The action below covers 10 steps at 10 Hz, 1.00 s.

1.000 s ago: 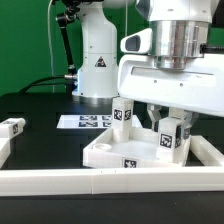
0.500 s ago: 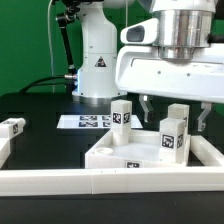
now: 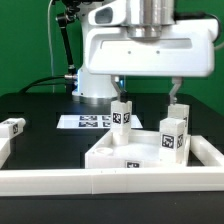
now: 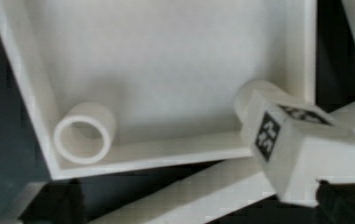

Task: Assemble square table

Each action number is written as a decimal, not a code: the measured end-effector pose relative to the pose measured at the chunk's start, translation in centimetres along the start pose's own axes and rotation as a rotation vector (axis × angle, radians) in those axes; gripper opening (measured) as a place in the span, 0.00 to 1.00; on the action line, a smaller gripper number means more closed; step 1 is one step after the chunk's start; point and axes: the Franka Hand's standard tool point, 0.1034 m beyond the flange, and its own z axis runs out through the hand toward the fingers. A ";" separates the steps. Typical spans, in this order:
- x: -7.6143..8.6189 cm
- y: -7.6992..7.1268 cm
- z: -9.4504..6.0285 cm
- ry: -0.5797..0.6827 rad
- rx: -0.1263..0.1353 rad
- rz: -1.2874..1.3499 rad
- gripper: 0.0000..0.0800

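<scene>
The claw (image 3: 147,92) hung spread apart and empty above the square table slab (image 3: 125,152) on the black desk (image 3: 40,112). Three legs (image 3: 174,136) stood upright in it; a careless descent could topple them.

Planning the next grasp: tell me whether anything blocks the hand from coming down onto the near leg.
Nothing visible does. The hand hangs open above the tabletop, and the near leg stands upright below it with only open air between.

One square slab (image 3: 125,152) lies on the table with three legs (image 3: 122,113) standing on it, two of them nearer the exterior view's right. A fourth leg (image 3: 12,127) lies apart. One gripper (image 3: 146,90), one marker board (image 3: 88,122).
</scene>
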 end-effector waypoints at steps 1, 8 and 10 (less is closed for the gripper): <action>0.8 1.6 -0.1 0.004 -0.007 0.013 0.81; 2.4 8.4 0.6 0.015 -0.021 -0.120 0.81; 2.3 12.8 1.1 0.021 -0.037 -0.154 0.81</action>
